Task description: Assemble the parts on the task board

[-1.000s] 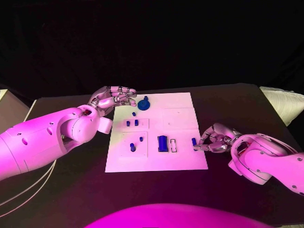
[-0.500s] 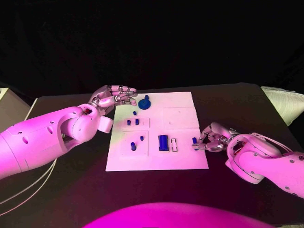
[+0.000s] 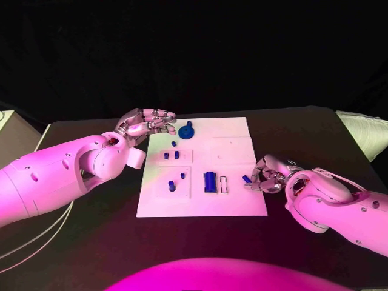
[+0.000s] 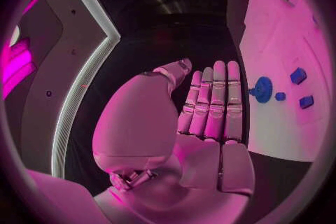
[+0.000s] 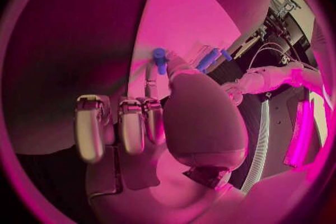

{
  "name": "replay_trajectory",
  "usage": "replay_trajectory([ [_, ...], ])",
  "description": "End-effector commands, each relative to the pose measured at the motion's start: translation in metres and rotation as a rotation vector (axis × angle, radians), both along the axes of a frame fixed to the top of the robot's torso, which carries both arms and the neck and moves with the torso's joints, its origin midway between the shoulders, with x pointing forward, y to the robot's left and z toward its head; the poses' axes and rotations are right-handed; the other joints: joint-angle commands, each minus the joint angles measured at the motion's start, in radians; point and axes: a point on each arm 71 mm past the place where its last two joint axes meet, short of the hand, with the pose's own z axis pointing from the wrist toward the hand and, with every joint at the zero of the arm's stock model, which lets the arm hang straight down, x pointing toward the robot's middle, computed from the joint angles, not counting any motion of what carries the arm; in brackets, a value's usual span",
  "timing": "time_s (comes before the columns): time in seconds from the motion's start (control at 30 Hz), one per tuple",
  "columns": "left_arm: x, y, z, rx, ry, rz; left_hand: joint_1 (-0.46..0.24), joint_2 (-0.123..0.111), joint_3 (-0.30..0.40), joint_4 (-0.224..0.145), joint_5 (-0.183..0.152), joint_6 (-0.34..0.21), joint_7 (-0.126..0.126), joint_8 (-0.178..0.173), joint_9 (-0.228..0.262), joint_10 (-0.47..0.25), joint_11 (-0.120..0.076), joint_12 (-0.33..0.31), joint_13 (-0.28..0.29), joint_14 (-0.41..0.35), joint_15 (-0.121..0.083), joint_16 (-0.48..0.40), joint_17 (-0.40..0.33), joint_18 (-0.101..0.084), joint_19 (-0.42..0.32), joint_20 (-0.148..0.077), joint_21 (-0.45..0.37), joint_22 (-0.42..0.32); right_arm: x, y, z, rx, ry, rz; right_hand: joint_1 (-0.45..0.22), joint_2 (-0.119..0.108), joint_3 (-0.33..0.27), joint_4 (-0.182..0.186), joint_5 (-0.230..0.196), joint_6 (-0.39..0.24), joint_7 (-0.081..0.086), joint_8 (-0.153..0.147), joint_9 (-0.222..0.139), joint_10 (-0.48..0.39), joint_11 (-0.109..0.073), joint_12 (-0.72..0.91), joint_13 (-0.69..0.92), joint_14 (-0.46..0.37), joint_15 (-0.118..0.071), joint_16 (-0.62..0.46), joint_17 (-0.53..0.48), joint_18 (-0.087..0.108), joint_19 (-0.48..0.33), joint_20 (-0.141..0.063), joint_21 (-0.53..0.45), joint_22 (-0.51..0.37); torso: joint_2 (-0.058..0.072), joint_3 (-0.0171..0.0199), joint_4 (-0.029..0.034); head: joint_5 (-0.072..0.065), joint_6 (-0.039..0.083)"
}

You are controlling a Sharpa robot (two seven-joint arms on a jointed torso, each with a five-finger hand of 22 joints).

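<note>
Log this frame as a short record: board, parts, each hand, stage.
board: white task board mid-table
parts: blue pieces on the board, among them a round part at the far edge and a tall block near the front
left hand: at the board's far left corner, fingers curled, holds nothing
right hand: at the board's right edge, pinching a small blue peg
stage: peg in hand, not yet seated

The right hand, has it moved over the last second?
Yes. The right hand has crept a little farther along the task board's right edge, away from the robot.
</note>
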Motion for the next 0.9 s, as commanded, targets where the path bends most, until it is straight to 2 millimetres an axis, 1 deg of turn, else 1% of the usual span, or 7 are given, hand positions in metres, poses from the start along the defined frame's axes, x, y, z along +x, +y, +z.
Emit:
replay_trajectory([
  [0.03,-0.001,-0.002,0.001,-0.015,-0.008,-0.014,0.001,0.009,-0.003,0.001,0.002,0.006,-0.003,-0.001,0.001,-0.001,-0.005,0.006,0.001,-0.006,-0.002,-0.005,0.002,0.001,0.006,0.002,-0.006,-0.001,-0.005,-0.002,-0.013,-0.078,0.055,0.019,0.027,0.004,0.016,-0.001,0.031,-0.008,-0.003,0.0,-0.005,0.098,-0.005,-0.004,0.255,0.106,-0.009,0.004,0.263,-0.007,0.088,-0.01,-0.001,0.242,0.0,0.0001,-0.0025,0.002,-0.001],
  [0.13,-0.001,-0.002,0.002,-0.014,-0.008,-0.014,0.001,0.009,-0.003,0.001,0.002,0.006,-0.003,-0.001,0.001,-0.001,-0.005,0.006,0.001,-0.006,-0.002,-0.005,0.002,0.001,0.006,0.002,-0.006,-0.001,-0.005,-0.002,-0.014,-0.085,0.061,0.021,0.043,0.0,0.036,-0.001,0.074,-0.007,-0.004,-0.001,-0.008,0.097,-0.006,-0.005,0.255,0.106,-0.01,0.004,0.263,-0.007,0.088,-0.011,-0.001,0.242,0.0,0.0,-0.0024,0.002,-0.001],
  [0.3,-0.001,-0.002,0.002,-0.016,-0.008,-0.015,-0.002,0.01,-0.003,0.003,0.002,0.006,-0.003,-0.001,0.001,-0.001,-0.005,0.007,0.001,-0.006,-0.002,-0.005,0.003,0.0,0.007,0.002,-0.007,-0.001,-0.006,-0.001,-0.015,-0.092,0.068,0.024,0.065,-0.01,0.073,-0.005,0.119,-0.008,-0.004,-0.003,-0.012,0.096,-0.007,-0.008,0.253,0.106,-0.01,0.004,0.263,-0.006,0.087,-0.012,-0.004,0.242,0.0,0.0005,-0.0016,0.001,-0.002],
  [0.37,-0.001,-0.002,0.002,-0.016,-0.008,-0.016,-0.002,0.01,-0.003,0.003,0.002,0.006,-0.003,-0.001,0.001,-0.001,-0.005,0.007,0.001,-0.006,-0.002,-0.005,0.003,0.0,0.007,0.002,-0.007,-0.001,-0.006,-0.001,-0.015,-0.089,0.065,0.023,0.079,-0.013,0.102,-0.007,0.125,-0.007,-0.005,-0.004,-0.014,0.095,-0.007,-0.01,0.252,0.106,-0.011,0.004,0.263,-0.006,0.087,-0.012,-0.005,0.241,0.0,0.0008,-0.0012,0.001,-0.002],
  [0.47,-0.001,-0.002,0.002,-0.016,-0.008,-0.016,-0.002,0.01,-0.003,0.003,0.002,0.006,-0.003,-0.001,0.001,-0.001,-0.005,0.007,0.001,-0.006,-0.002,-0.005,0.003,0.0,0.007,0.002,-0.007,-0.001,-0.007,-0.001,-0.014,-0.073,0.067,0.013,0.087,-0.021,0.154,-0.01,0.169,-0.004,-0.005,-0.004,-0.016,0.096,-0.008,-0.008,0.253,0.106,-0.012,0.004,0.263,-0.007,0.088,-0.013,-0.001,0.242,0.0,0.0011,-0.0009,0.003,-0.002],
  [0.6,-0.001,-0.001,0.002,-0.016,-0.007,-0.014,-0.002,0.01,-0.003,0.003,0.002,0.006,-0.003,-0.001,0.001,-0.001,-0.005,0.007,0.001,-0.006,-0.002,-0.005,0.003,0.0,0.007,0.002,-0.007,-0.001,-0.01,-0.001,-0.014,-0.032,0.093,-0.017,0.066,-0.024,0.198,-0.004,0.206,-0.005,-0.006,-0.001,-0.014,0.096,-0.009,-0.007,0.254,0.106,-0.012,0.004,0.263,-0.007,0.088,-0.014,0.001,0.243,0.0,0.0017,-0.0019,0.006,-0.003],
  [0.9,-0.001,0.0,0.001,-0.035,0.011,-0.006,-0.004,0.01,-0.004,0.004,0.002,0.006,-0.003,-0.002,0.001,-0.002,-0.005,0.007,0.001,-0.006,-0.002,-0.006,0.004,0.0,0.007,0.002,-0.008,-0.002,-0.015,0.007,0.002,0.09,0.133,-0.065,0.043,-0.028,0.221,-0.004,0.214,-0.007,-0.006,0.004,-0.011,0.099,-0.009,-0.002,0.256,0.106,-0.013,0.004,0.263,-0.009,0.091,-0.014,0.012,0.246,0.0,0.0013,-0.0024,0.008,-0.002],
])
